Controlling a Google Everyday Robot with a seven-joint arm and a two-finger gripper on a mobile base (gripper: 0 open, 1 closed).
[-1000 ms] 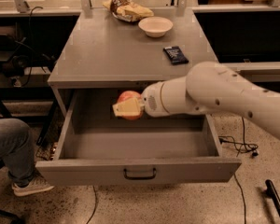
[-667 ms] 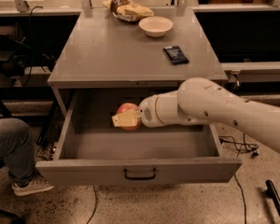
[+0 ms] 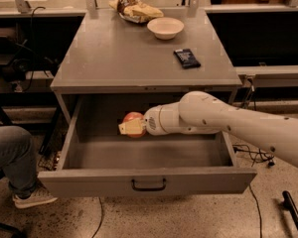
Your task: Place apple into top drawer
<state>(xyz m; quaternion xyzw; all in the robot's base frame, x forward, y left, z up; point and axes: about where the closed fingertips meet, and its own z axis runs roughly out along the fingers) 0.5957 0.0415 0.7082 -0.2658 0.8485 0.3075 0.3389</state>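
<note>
The top drawer [image 3: 89, 155] is pulled wide open under the grey cabinet top, with its dark bar handle [image 3: 148, 185] at the front centre. My white arm reaches in from the right, down inside the drawer. My gripper [image 3: 132, 127] is opening around the orange-red apple [image 3: 133, 118], with a pale finger [image 3: 129, 128] across the fruit's front. The apple is low inside the drawer, near its back and left of centre. Whether it touches the drawer floor is hidden.
On the cabinet top [image 3: 114, 58] stand a white bowl [image 3: 165, 27], a yellow-brown snack bag [image 3: 135, 8] and a small dark packet [image 3: 186, 58]. A seated person's leg and shoe [image 3: 20, 182] are at the left. Cables [image 3: 253, 157] lie on the floor at the right.
My gripper has carried the apple from the drawer's upper edge down into the drawer and slightly left. The drawer has stayed open.
</note>
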